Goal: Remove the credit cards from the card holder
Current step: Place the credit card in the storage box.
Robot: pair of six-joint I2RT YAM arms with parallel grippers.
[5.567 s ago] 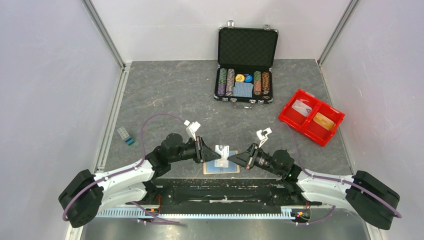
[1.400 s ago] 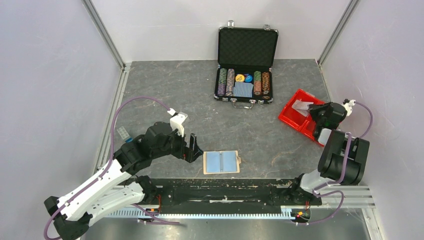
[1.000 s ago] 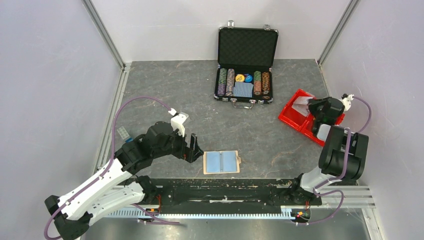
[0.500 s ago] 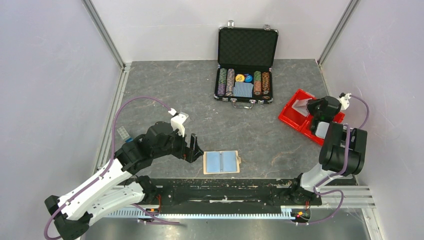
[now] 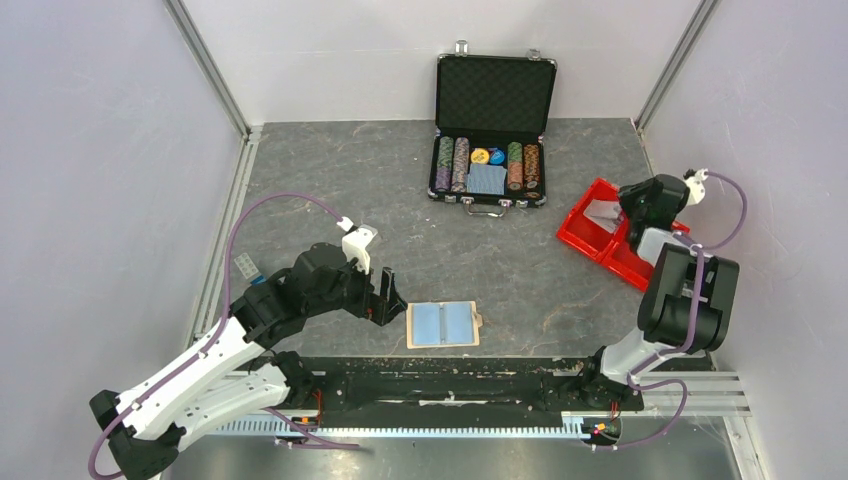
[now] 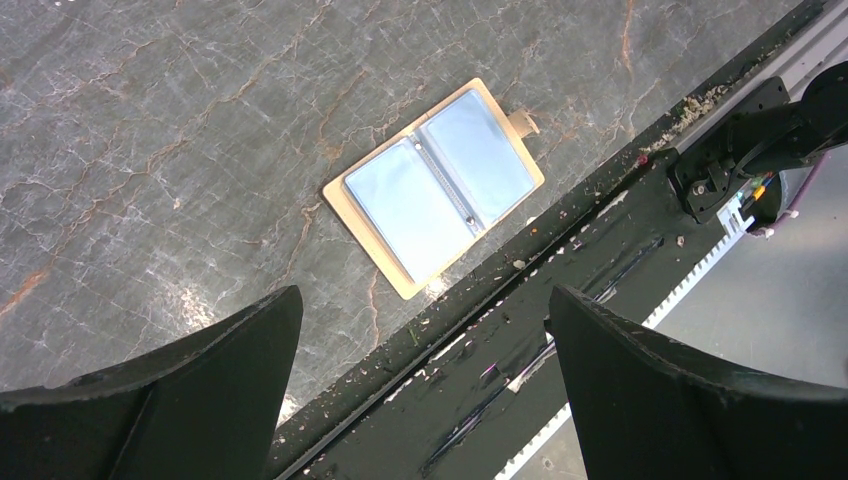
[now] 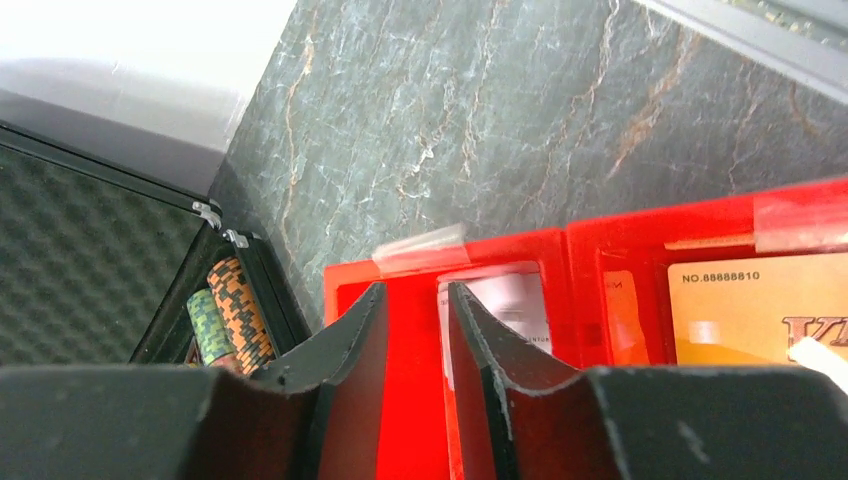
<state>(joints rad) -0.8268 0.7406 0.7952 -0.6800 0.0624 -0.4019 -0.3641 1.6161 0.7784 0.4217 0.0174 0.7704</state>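
- Grey marbled table (image 5: 330, 180), pale walls on three sides, metal posts in the back corners, black rail along the near edge.
- card holder (image 5: 443, 324) lies open flat near the near edge, about centre, both pale blue sleeves facing up. Snap tab (image 6: 522, 122) sticks out on its right side.
- left gripper (image 5: 392, 297) sits just left of the holder, not touching it. In the wrist view its fingers are spread wide with nothing between them, and the holder (image 6: 435, 185) shows ahead of them.
- right gripper (image 5: 628, 212) is well apart from the holder, over the red tray (image 5: 585, 240) at the right side of the table.
- Right wrist view: right gripper (image 7: 417, 290) fingers nearly together with a slim gap, nothing held, the tray's red (image 7: 590, 300) visible through the gap.
- pale card (image 7: 495, 310) lies in the tray compartment nearer the case, also seen from the top (image 5: 603, 212).
- orange-yellow card (image 7: 750, 310) lies in the neighbouring compartment, printed numbers facing up.
- small pale card with a blue-teal end (image 5: 252, 272) lies by the left wall rail, just beside the left arm, well apart from the holder.
- black chip case (image 5: 495, 95) stands open at the back, poker chips (image 5: 487, 165) in rows inside. Its corner (image 7: 80, 250) shows just beside the tray in the right wrist view.
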